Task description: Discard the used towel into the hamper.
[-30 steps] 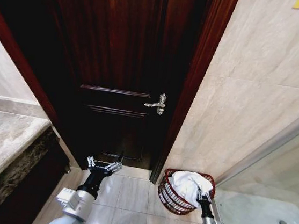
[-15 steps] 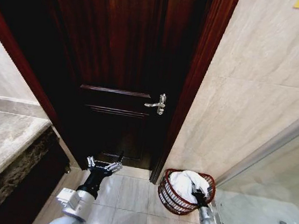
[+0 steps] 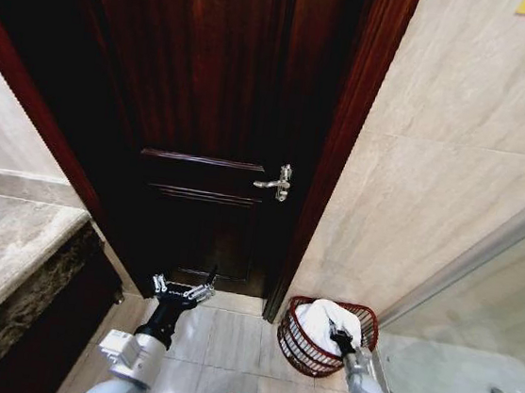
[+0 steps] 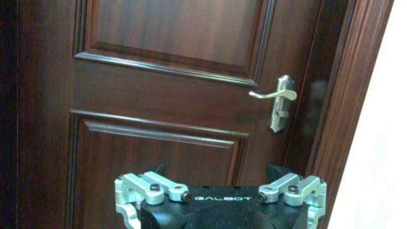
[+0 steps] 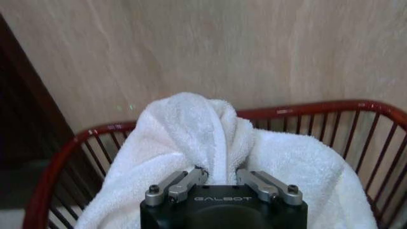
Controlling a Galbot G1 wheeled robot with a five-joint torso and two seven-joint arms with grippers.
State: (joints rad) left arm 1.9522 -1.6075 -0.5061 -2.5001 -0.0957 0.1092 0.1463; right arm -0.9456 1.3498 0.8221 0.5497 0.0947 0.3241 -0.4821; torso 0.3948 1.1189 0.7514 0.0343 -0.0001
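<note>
The white towel [image 3: 322, 319] lies bunched in the hamper [image 3: 292, 340], a dark red open-weave basket on the floor by the beige wall. In the right wrist view a raised fold of the towel [image 5: 197, 129] stands up inside the hamper's red rim [image 5: 299, 109]. My right gripper [image 3: 341, 339] sits over the basket, and up close the right gripper [image 5: 221, 174] is shut on that fold. My left gripper [image 3: 181, 291] hangs open and empty before the dark wooden door; the left wrist view shows the left gripper [image 4: 219, 186] with fingers spread wide.
The dark wooden door [image 3: 216, 106] with a metal lever handle [image 3: 277, 183] fills the middle. A marble counter [image 3: 0, 252] stands at the left. A glass shower screen and white shower floor [image 3: 469, 381] lie at the right. Pale floor tiles [image 3: 227, 344] run between the arms.
My right gripper has shifted left over the hamper, and the towel's top has moved with it. The left arm has stayed still.
</note>
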